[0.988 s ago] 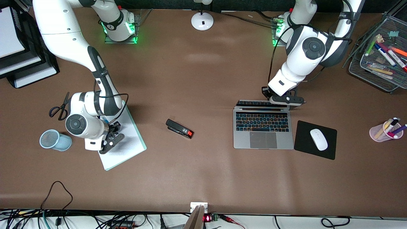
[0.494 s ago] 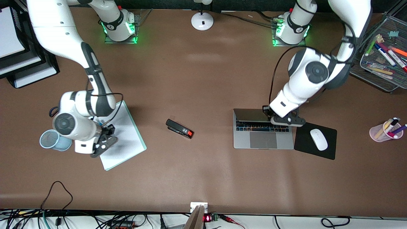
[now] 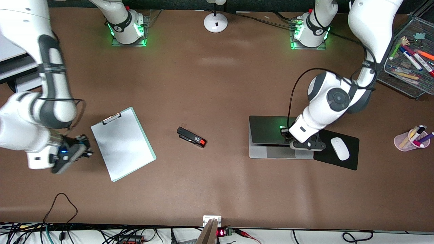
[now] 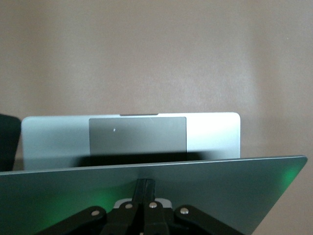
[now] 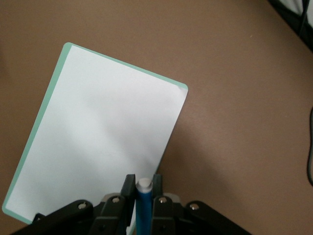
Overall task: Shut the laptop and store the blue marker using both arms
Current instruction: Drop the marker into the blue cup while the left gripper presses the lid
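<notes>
A brown surface (image 3: 217, 84) is shared by both arms. The left gripper (image 3: 307, 145) is pressed, fingers closed together, on the lid of the laptop (image 3: 268, 130), which is lowered most of the way (only the trackpad strip is left showing). A black mouse pad (image 3: 351, 162) with a white mouse (image 3: 339, 148) lies just beside it. The right gripper (image 3: 73, 152) is clamped on the blue marker (image 5: 144, 208), pale tip up, over the surface beside the white clipboard (image 3: 122, 143). A stapler (image 3: 191, 137) lies between clipboard and laptop.
</notes>
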`<state>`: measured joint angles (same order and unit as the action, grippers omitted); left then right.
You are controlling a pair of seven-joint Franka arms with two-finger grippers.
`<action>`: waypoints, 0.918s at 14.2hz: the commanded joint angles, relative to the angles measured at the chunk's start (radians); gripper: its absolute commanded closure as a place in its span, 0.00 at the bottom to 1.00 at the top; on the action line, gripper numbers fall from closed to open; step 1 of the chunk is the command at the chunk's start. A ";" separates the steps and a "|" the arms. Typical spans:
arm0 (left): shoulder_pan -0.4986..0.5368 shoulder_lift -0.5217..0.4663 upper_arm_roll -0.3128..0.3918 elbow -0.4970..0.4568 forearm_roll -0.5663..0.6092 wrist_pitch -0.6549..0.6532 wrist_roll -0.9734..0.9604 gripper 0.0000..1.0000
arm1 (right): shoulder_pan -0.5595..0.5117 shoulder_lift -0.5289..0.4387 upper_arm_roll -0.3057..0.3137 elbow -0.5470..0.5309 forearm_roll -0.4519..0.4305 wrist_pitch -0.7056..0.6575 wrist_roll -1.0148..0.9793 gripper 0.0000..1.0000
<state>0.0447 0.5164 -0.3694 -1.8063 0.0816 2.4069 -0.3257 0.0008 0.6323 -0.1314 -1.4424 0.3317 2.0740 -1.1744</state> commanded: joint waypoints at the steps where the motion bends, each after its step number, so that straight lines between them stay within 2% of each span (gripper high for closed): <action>1: -0.014 0.082 0.004 0.068 0.068 0.035 -0.007 1.00 | -0.067 -0.003 0.015 0.063 0.114 -0.113 -0.123 1.00; 4: -0.014 0.132 0.006 0.074 0.096 0.093 -0.019 1.00 | -0.111 -0.002 0.015 0.169 0.139 -0.273 -0.131 1.00; 7: -0.019 0.181 0.017 0.094 0.108 0.109 -0.021 1.00 | -0.168 -0.002 0.016 0.192 0.147 -0.285 -0.296 1.00; 10: -0.026 0.217 0.026 0.119 0.180 0.109 -0.022 1.00 | -0.246 0.006 0.016 0.203 0.367 -0.290 -0.520 1.00; 13: -0.029 0.232 0.026 0.122 0.187 0.110 -0.032 1.00 | -0.287 0.015 0.016 0.203 0.444 -0.304 -0.672 1.00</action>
<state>0.0333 0.7254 -0.3554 -1.7215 0.2375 2.5190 -0.3336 -0.2538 0.6327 -0.1314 -1.2614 0.7161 1.7942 -1.7612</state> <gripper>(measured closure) 0.991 0.824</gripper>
